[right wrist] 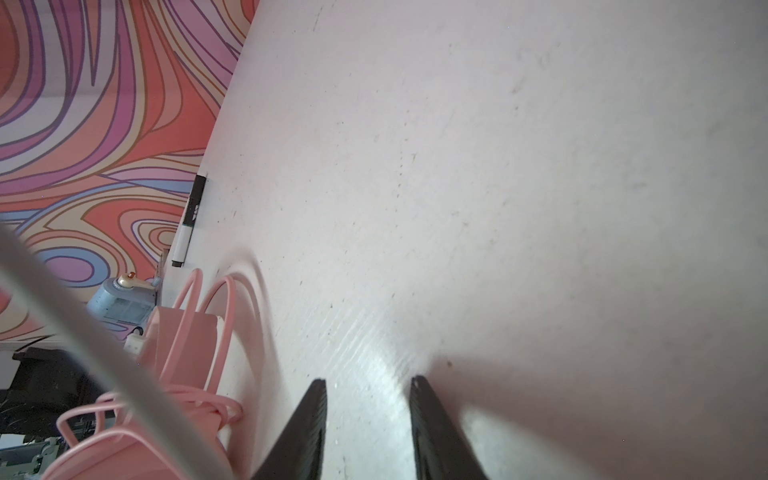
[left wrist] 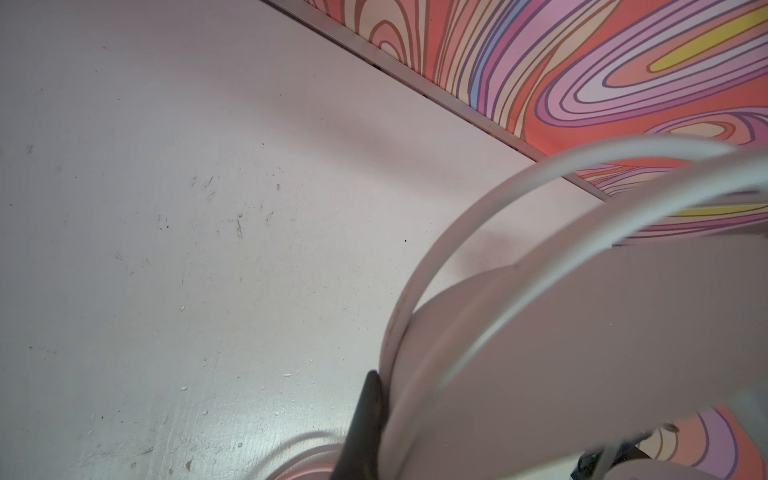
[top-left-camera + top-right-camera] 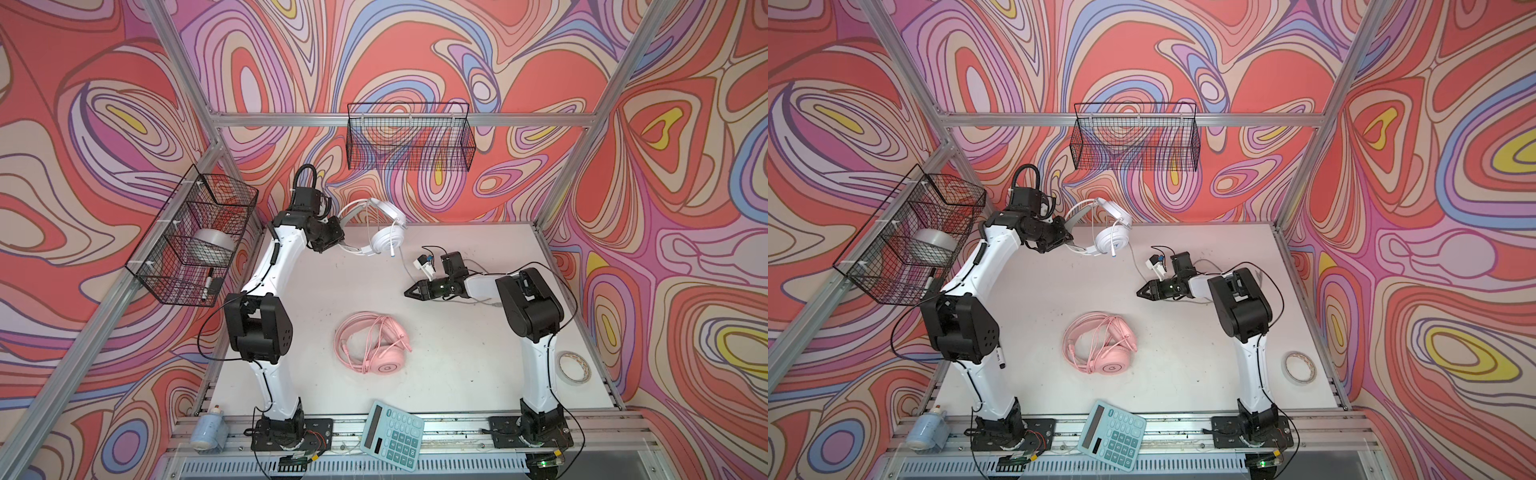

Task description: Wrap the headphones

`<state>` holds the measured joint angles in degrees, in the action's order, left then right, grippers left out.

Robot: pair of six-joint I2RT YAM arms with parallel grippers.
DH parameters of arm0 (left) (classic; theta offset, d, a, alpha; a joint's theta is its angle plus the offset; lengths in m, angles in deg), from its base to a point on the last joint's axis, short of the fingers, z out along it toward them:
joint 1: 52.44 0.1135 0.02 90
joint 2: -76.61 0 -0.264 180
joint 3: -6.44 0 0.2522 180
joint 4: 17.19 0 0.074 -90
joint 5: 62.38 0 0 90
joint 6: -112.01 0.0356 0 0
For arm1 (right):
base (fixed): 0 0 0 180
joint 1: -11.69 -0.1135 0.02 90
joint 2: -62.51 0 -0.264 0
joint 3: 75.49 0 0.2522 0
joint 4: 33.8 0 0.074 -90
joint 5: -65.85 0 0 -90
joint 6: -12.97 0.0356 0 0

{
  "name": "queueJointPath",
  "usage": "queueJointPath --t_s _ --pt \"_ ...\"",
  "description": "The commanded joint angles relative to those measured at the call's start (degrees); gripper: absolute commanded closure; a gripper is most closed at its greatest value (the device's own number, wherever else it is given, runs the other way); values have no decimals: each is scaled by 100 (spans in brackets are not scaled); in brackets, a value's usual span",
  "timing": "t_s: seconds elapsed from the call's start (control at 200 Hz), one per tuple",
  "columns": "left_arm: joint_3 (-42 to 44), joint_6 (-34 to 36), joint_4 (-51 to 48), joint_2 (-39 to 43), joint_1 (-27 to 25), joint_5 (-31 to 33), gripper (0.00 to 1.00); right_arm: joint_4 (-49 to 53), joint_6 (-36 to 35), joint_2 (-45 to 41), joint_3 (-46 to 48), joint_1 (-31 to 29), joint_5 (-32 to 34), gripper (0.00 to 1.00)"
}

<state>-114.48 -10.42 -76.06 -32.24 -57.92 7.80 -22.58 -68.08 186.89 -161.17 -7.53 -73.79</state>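
Nearest the lens, a teal plastic desk calculator (image 3: 392,435) lay tilted across the aluminium rail at the front edge. Behind it, near the middle of the scuffed white table (image 3: 316,307), the all-pink wired over-ear headset (image 3: 374,343) lay flat. Its thin pink cable was looped loosely over and around the band and ear cups.

At the back of the table the left gripper (image 3: 340,243) was raised, its jaws pressed together on a thin white band of the white over-ear headset with a grey-lined headband (image 3: 388,237). That headset hung clear of the table. The left wrist view showed one black finger (image 2: 365,415) tight against the band.

A greyish cable (image 3: 404,264) trailed from the lower ear cup down to the table and ran on under the right arm.

The right gripper (image 3: 409,293) hung above the table between the two headsets, pointing toward the left arm's side. Its jaws were spread, and the right wrist view showed only bare table between the fingers (image 1: 316,415), so it held nothing. The greyish cable crossed that view as a blurred band beside the fingers, not between them.

A roll of pale adhesive tape (image 3: 574,365) lay flat near the table's right edge, well apart from both headsets.
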Motion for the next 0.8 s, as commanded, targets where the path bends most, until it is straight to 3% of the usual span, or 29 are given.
queueJointPath --t_s 0.0,0.28,0.466,0.641,0.791 --pt "-31 -352 309 -60 58 70 100 284 -41 -118 249 -46 181 64" --pt "325 -650 392 -39 170 300 100 297 -14 -420 521 -99 349 74" --pt "392 -760 332 -74 209 456 100 549 -145 -493 488 -237 483 88" --pt "389 -969 173 -142 214 678 100 935 -433 -738 408 -630 691 100" --pt "354 -1134 -49 -175 214 1107 100 1505 -877 -1172 338 -1072 847 100"
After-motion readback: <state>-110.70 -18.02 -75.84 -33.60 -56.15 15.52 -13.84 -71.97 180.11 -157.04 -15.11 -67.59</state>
